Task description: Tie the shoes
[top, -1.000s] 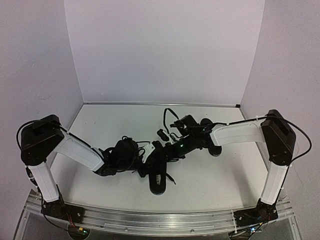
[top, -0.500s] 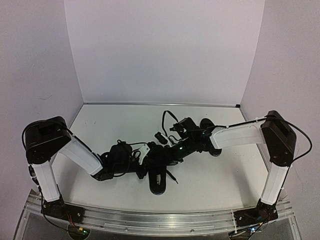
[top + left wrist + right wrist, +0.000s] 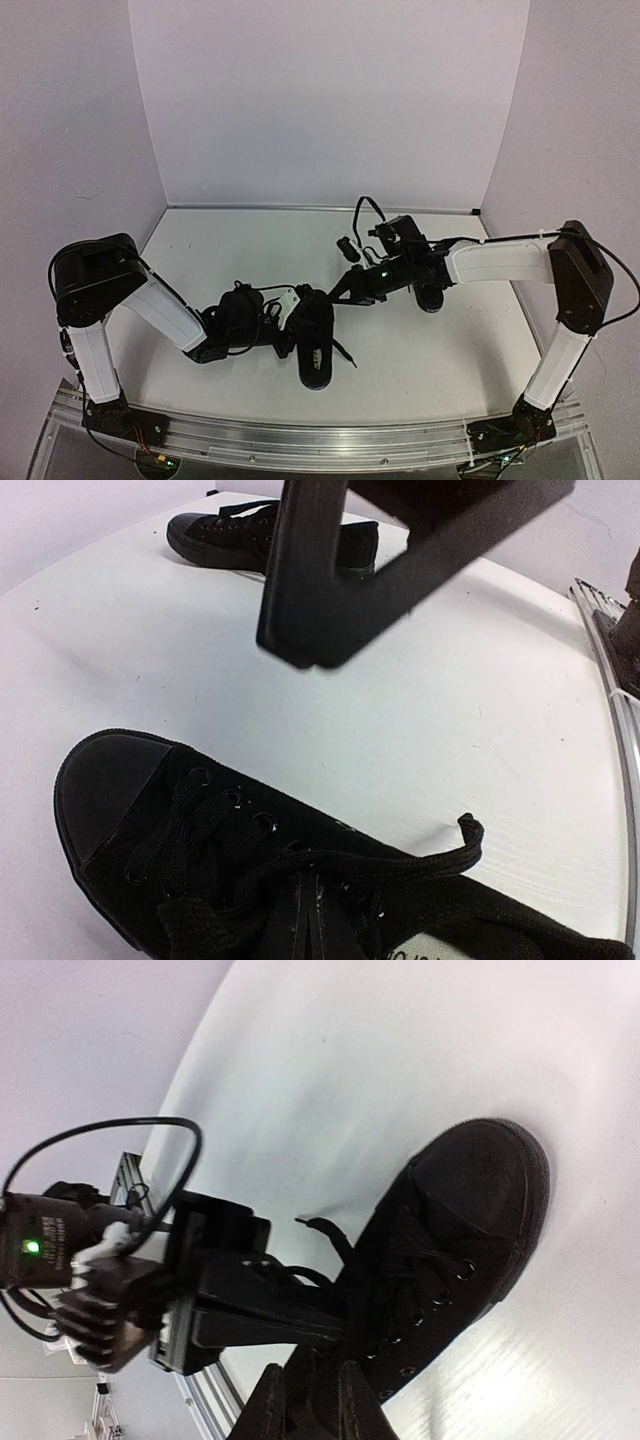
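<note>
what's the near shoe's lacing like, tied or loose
Loose. In the left wrist view a free lace end of the near shoe sticks out over the table, and no bow shows.

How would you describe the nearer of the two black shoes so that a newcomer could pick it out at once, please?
Start at the white table, midway between the two arm bases. The near shoe lies there in the open, heel toward the front edge, laces loose. Its twin, the far shoe, sits further back beneath the right arm.

Print on the insole label (image 3: pixel 432 948) of the shoe (image 3: pixel 120 800) is illegible.
</note>
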Available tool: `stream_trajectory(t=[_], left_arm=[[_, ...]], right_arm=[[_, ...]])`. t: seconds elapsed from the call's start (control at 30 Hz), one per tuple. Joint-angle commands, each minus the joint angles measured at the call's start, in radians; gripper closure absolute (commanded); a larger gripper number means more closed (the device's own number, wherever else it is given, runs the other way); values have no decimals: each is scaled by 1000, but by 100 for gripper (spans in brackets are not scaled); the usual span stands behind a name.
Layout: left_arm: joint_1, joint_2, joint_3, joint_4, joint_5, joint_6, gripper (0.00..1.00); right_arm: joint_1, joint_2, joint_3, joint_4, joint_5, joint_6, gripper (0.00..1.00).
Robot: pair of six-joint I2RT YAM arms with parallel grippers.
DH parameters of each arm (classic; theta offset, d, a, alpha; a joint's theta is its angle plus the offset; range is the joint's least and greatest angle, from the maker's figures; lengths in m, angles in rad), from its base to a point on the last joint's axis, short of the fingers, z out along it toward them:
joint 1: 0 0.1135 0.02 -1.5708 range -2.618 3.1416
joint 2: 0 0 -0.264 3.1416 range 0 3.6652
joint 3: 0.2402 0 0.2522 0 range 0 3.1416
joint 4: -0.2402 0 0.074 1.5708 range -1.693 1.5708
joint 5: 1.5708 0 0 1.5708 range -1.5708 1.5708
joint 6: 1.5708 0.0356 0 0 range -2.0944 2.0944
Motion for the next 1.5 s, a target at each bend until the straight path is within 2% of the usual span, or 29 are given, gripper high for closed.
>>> stream_trajectory(t=[0.0,0.73,0.93,1.23,1.47], left_arm=[[2,-11,-5,12,24,50,100],[2,-30,-10,-41,41,128,100],[2,-27,-15,-30,41,131,100],[1,-29,-28,2,42,127,100],[1,-14,-45,63,42,127,100]], right_arm=[[7,70,25,-34,38,-32,85],[50,208,103,-27,-25,-53,87],[51,194,81,8,-102,-33,86],[57,230,69,25,-111,-17,85],[59,247,61,40,-123,4,80]])
